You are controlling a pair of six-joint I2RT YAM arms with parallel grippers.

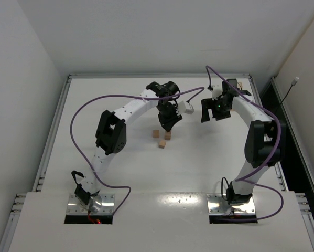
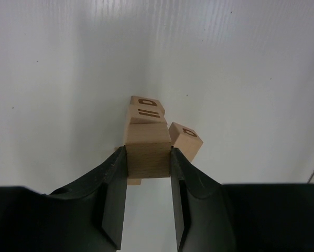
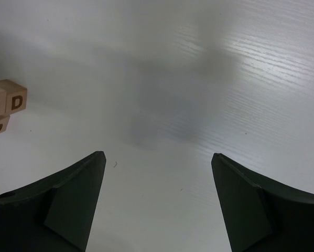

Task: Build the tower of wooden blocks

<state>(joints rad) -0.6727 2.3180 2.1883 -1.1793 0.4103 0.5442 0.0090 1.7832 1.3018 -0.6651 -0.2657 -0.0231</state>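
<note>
My left gripper (image 2: 149, 151) is shut on a plain wood block (image 2: 149, 163), held low over the table among the others. Right under it is a lettered wood block (image 2: 146, 113), and another lies to its right (image 2: 186, 137). A sliver of one more shows to the left of the held block (image 2: 134, 181). From above, the left gripper (image 1: 169, 126) sits over three blocks (image 1: 161, 144) near the table's middle. The held block tops a tower of three. My right gripper (image 3: 157, 154) is open and empty, with lettered blocks (image 3: 10, 100) at its far left.
The white table (image 1: 120, 173) has raised rails along its edges. A small white box (image 1: 188, 107) hangs on the purple cable between the two wrists. The right gripper (image 1: 208, 111) hovers to the right of the blocks, at the table's back right.
</note>
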